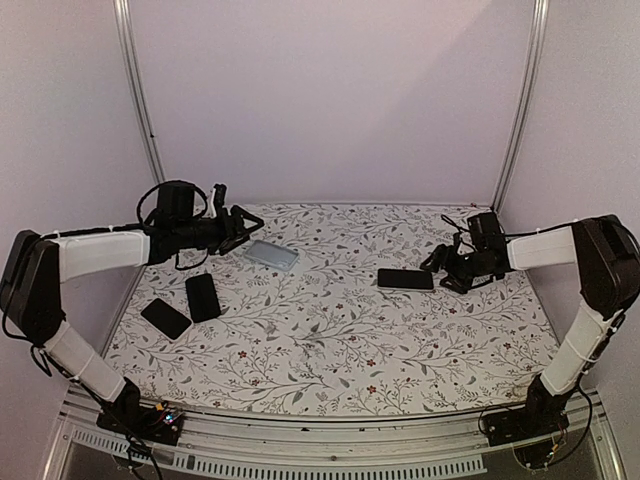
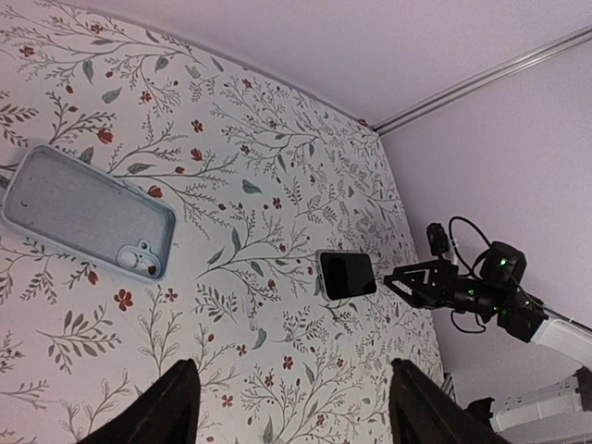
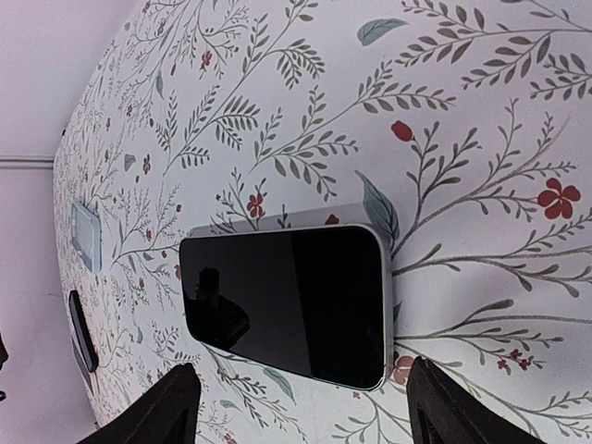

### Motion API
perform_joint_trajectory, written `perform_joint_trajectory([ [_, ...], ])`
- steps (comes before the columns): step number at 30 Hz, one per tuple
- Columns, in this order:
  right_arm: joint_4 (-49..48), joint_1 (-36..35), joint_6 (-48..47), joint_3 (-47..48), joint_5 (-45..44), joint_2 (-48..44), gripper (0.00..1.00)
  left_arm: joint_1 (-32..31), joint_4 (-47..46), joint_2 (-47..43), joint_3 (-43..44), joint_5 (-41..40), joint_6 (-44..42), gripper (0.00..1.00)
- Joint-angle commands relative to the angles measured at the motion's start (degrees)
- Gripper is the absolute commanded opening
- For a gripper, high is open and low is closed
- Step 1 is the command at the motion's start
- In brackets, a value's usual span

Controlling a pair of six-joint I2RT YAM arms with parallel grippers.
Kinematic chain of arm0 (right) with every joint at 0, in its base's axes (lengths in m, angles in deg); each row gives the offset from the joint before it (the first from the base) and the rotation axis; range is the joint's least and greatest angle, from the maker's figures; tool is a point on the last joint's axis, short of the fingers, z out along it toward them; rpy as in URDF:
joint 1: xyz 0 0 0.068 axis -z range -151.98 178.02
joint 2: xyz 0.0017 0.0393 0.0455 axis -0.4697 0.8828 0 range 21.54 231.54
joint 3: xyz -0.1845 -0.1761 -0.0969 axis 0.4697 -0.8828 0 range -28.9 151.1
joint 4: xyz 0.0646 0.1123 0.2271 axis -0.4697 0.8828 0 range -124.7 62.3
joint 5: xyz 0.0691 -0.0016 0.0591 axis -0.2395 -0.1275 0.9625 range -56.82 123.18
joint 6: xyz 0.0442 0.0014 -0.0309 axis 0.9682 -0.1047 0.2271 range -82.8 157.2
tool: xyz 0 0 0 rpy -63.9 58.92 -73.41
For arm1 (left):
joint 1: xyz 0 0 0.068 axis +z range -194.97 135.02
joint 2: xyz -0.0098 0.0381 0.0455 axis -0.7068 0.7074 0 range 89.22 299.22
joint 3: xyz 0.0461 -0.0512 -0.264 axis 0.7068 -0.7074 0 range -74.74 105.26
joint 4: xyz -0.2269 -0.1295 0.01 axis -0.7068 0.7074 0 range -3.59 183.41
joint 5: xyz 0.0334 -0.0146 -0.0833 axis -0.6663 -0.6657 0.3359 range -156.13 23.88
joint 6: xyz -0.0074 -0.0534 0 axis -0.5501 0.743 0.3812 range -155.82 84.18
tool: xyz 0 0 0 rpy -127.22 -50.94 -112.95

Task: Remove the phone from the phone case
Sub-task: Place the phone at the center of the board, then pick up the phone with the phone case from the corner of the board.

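The phone (image 1: 405,279) lies flat, screen up, toward the right edge of the counter (image 1: 330,350). It is out of its case (image 1: 272,253), which rests near the far-left corner and looks empty. The phone is probably stiff, thin and glass-slick, with some weight. Its two long edges offer the surest hold, since the face would slip. The case looks light and pliable, likely to skate if nudged. The right tool (image 1: 434,266) sits just beside the phone's right end, jaws apart, seemingly clear of it. The left tool (image 1: 246,227) hovers just left of the case, jaws likewise apart.
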Motion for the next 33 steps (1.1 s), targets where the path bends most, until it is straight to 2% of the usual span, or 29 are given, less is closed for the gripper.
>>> perform_joint_trajectory([
  [1, 1.7, 0.1, -1.9, -1.0, -3.3, -2.9, 0.83, -0.6, 2.0, -1.7, -0.4, -1.4, -2.0, 0.71],
  [3, 2.0, 0.1, -2.3, -1.4, -3.9, -3.9, 0.86, -0.7, 3.6, -2.2, -0.7, -2.9, -2.6, 0.71],
  [4, 2.1, -0.1, -2.5, -1.5, -4.1, -4.4, 0.94, -0.6, 4.5, -2.4, -0.8, -3.9, -3.0, 0.71],
  [6, 2.7, -0.4, -3.1, -1.6, -4.8, -5.6, 0.99, -0.8, 6.5, -3.3, -1.4, -6.8, -3.8, 0.71],
  [17, 3.4, -0.8, -4.8, -3.7, -10.1, -15.2, 0.99, -0.1, 23.1, -5.5, -5.4, -31.4, -7.8, 0.72],
  [20, 3.2, -0.8, -5.7, -3.8, -11.3, -18.0, 0.99, 1.1, 25.6, -4.4, -5.4, -35.6, -8.6, 0.74],
  [26, 3.5, -0.9, -7.1, -3.4, -12.0, -20.3, 0.99, 3.0, 29.4, 0.1, -3.5, -41.6, -10.4, 0.79],
  [33, 1.7, -0.9, -8.6, -4.6, -11.3, -22.8, 0.99, 5.5, 29.6, 7.2, -1.2, -41.2, -11.4, 0.85],
])
